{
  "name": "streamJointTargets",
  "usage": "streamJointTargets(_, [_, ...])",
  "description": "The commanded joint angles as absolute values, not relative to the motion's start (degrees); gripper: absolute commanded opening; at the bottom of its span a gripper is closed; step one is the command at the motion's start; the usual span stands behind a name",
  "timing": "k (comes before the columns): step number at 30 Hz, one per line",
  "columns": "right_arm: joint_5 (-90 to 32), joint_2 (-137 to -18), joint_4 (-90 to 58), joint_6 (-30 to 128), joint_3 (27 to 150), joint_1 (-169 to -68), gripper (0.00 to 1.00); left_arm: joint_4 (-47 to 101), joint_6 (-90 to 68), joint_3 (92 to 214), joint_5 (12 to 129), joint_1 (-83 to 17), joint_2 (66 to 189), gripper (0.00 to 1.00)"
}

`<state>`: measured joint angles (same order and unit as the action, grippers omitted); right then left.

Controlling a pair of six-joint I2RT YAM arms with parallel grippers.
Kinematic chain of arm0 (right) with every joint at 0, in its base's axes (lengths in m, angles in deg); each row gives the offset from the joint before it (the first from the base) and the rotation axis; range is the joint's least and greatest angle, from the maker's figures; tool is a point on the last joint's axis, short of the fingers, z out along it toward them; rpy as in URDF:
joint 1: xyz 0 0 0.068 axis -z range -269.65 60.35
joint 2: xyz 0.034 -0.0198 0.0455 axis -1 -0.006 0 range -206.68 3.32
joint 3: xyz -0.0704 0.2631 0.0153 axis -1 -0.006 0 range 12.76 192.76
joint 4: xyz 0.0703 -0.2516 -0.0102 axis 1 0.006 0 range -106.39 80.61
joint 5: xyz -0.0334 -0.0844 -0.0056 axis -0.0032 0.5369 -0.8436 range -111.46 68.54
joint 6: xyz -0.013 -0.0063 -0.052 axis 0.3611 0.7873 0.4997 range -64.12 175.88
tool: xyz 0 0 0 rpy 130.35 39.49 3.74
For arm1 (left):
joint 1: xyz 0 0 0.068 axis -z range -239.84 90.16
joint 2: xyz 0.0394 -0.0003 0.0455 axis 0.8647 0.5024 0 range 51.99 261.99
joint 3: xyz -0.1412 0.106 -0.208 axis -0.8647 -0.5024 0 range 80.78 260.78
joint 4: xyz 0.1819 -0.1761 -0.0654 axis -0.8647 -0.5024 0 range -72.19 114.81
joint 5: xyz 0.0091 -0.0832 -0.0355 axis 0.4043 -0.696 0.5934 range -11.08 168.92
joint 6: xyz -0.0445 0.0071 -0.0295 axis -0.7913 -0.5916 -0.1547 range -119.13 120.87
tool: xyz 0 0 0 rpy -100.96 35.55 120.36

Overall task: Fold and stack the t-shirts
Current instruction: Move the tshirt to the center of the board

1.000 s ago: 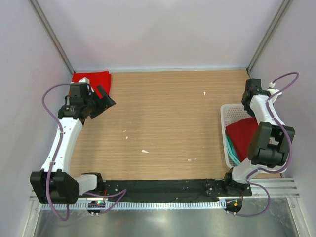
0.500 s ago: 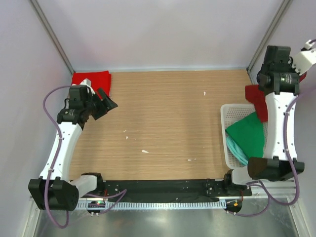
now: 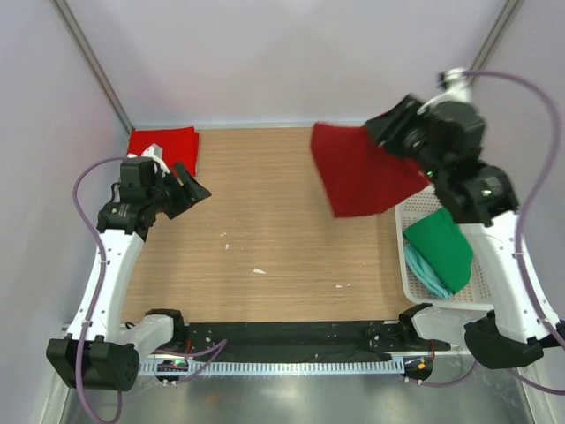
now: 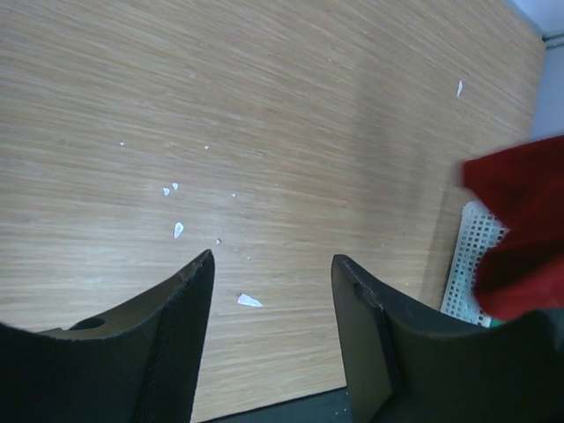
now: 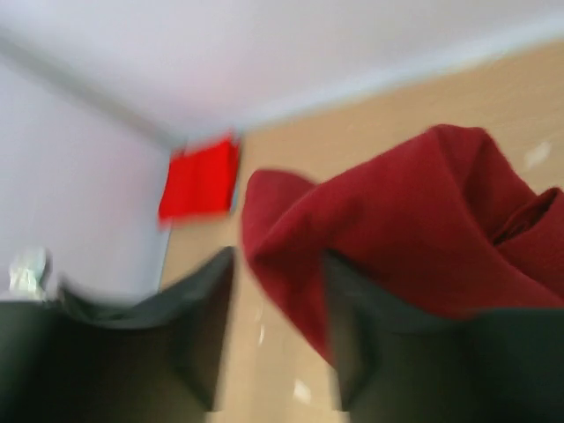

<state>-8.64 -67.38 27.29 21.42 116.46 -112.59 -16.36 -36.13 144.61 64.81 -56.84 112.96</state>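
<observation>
A dark maroon t-shirt (image 3: 362, 170) hangs spread in the air over the right half of the table, just below my right gripper (image 3: 390, 132). In the blurred right wrist view that gripper (image 5: 278, 264) has its jaws apart, and the maroon t-shirt (image 5: 414, 229) bunches against the right finger, no longer pinched. A brighter red t-shirt (image 3: 164, 141) lies folded in the back left corner. Green (image 3: 444, 247) and teal (image 3: 422, 269) t-shirts fill the basket. My left gripper (image 3: 190, 187) hovers open and empty over the left side of the table (image 4: 273, 257).
A white basket (image 3: 408, 283) stands at the right edge of the wooden table (image 3: 265, 203). Small white scraps (image 4: 178, 229) dot the wood. Grey walls close in the back and both sides.
My right arm swung from above the basket out over the table, pulling the maroon t-shirt with it, and its jaws opened. The left jaws narrowed slightly.
</observation>
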Motion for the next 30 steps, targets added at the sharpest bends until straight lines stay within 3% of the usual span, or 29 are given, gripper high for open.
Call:
streamJointTargets(1, [-43.2,-67.0,20.2,15.1,98.0,-115.5,0.6,-20.1,-32.9,149.0,63.9,-55.5,112.1,0.55])
streamJointTargets(2, [-47.2,-64.6,19.0,14.7,89.4,-115.5,0.71,-23.1,-31.3,150.4,65.1,-52.1,112.7,0.5])
streamJointTargets(3, [-48.1,-63.8,18.1,15.7,86.0,-115.5,0.73,-25.5,-30.2,154.4,67.9,-49.2,115.2,0.49])
streamJointTargets(6, [-42.4,-63.6,21.6,21.1,80.0,-115.4,0.81,-31.1,-28.4,158.6,76.8,-36.7,119.4,0.57])
streamJointTargets(10, [-35.9,-69.6,29.6,27.4,78.8,-115.2,0.77,-24.0,-29.6,153.0,76.8,-28.3,121.7,0.65])
streamJointTargets(12, [-33.1,-72.7,30.0,30.2,78.9,-114.7,0.66,-18.5,-28.7,149.4,75.6,-26.0,122.2,0.66])
streamJointTargets(13, [-33.3,-73.5,28.4,32.6,78.6,-114.4,0.54,-17.2,-28.6,148.6,74.9,-25.8,123.3,0.66])
streamJointTargets(17, [-46.8,-78.4,21.5,35.3,75.0,-114.4,0.46,-16.3,-31.0,144.8,74.0,-25.5,125.8,0.64])
streamJointTargets(23, [-49.3,-81.3,8.5,33.0,72.6,-114.7,0.62,-15.6,-29.2,142.7,78.4,-25.7,125.2,0.68])
streamJointTargets(30, [-52.7,-91.1,-3.3,28.3,78.5,-115.0,0.65,-13.9,-31.9,143.6,72.5,-26.0,128.6,0.63])
